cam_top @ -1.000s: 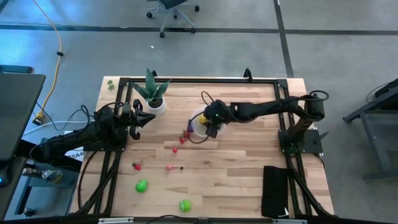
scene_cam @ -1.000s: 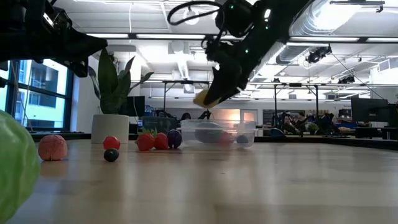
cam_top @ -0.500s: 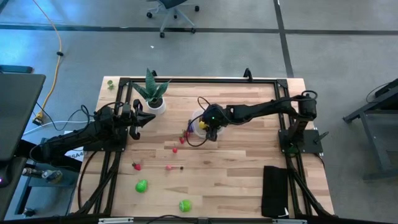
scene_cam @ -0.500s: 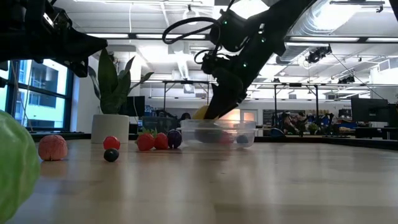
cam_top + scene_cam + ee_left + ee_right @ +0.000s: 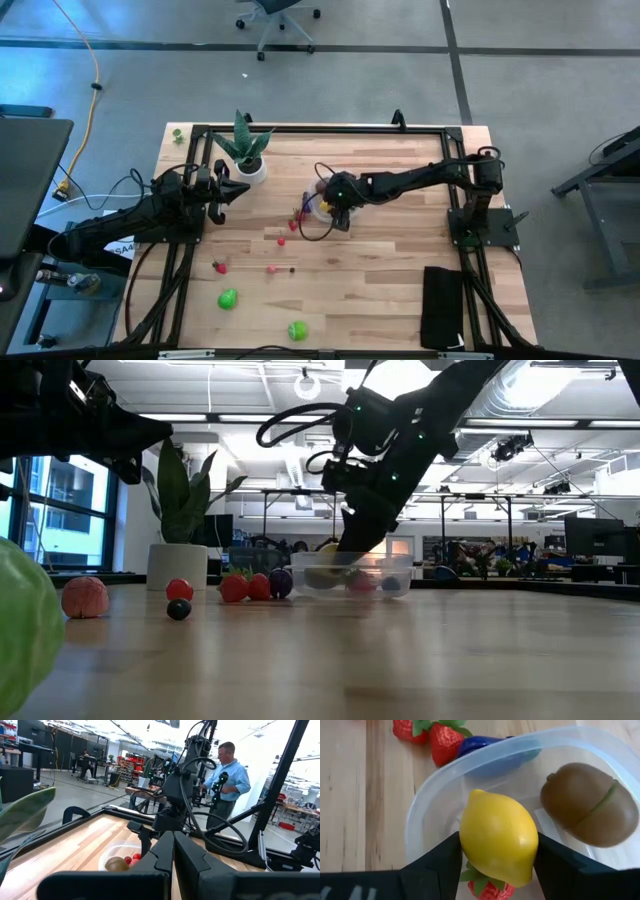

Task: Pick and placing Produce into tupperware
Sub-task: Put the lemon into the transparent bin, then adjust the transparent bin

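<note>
right gripper: down inside the tupperware near table centre, jaws part open around a lemon, a finger flush against each side.
lemon: yellow, pinched between the right fingers, sitting over a red strawberry on the container floor.
tupperware: clear roundish bowl just right of the plant pot in the high view; also holds a brown kiwi beside the lemon, apart from it.
outside the rim: two strawberries and a purple piece lie just beside the container wall on the wood.
loose produce: two green round pieces near the table's front edge, small red pieces scattered between them and the bowl; in the low view a dark berry sits under a red ball.
left gripper: parked at the left of the table near the potted plant, jaws pressed together, holding nothing.
background: a person in a blue shirt stands beyond the table.
</note>
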